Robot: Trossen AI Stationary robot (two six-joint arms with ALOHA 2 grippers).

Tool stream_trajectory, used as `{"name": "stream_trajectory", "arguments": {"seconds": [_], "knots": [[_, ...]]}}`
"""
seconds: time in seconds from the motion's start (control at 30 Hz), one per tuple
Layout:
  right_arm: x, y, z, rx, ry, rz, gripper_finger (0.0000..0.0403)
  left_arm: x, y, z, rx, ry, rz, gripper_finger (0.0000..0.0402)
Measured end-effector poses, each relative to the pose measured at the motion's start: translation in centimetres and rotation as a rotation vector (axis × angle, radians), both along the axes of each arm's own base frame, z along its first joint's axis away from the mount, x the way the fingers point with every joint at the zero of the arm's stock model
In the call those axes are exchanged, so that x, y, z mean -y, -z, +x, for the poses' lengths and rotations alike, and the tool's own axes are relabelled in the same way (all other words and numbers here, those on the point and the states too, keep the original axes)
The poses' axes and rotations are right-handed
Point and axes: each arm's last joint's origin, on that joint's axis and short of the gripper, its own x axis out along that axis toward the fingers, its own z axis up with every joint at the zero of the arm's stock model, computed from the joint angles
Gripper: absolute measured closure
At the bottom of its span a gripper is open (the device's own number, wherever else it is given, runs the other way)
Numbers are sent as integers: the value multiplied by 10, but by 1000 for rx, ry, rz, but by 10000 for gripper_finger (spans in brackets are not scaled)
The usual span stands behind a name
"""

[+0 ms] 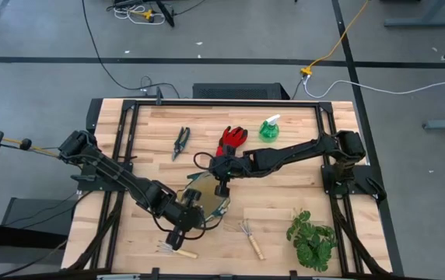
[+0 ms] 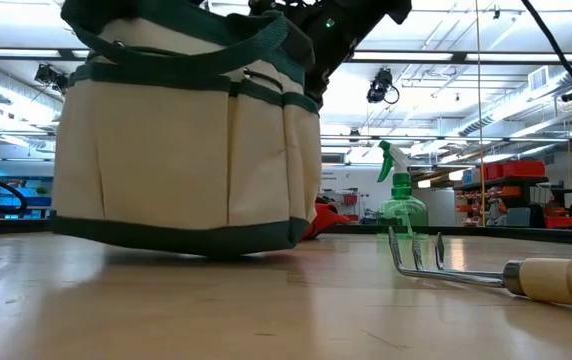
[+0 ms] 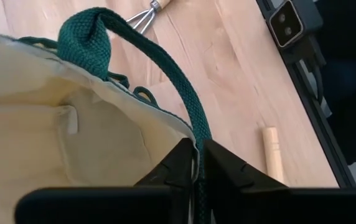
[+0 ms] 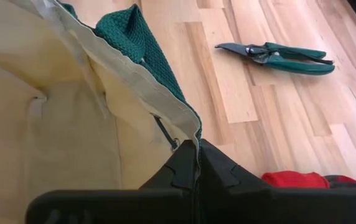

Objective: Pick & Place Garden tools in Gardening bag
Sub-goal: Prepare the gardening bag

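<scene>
Both hands pinching opposite rims of the gardening bag (image 1: pixel 204 204) at tabletop (image 1: pixel 285 198) centre-near, apparently to spread its mouth: left hand (image 3: pixel 198 163) clamped on rim and handle; right hand (image 4: pixel 196 167) shut on rim; shears (image 1: pixel 180 142), glove (image 1: pixel 233 140), spray bottle (image 1: pixel 270 128) far; rakes (image 1: pixel 251 237) near, unpacked.

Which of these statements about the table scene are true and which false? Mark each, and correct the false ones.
1. The right claw pinches the rim of the cream canvas bag with dark green trim. True.
2. The grey metal pruning shears lie inside the bag. False: they lie on the wooden table.
3. The small green spray bottle with white nozzle stands upright beside the red glove. True.
4. Both wooden-handled metal rakes are already bagged. False: both lie on the table.
</scene>
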Motion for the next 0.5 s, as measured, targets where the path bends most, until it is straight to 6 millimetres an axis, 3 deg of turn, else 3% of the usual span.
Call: {"name": "stream_trajectory", "arguments": {"seconds": [0.2,0.5], "knots": [[-5,-1,1,12,-29,-15,371,0,0,0,1,-11,-1,310],[-8,-2,2,31,-48,1,306,-1,0,0,1,-38,-5,265]]}}
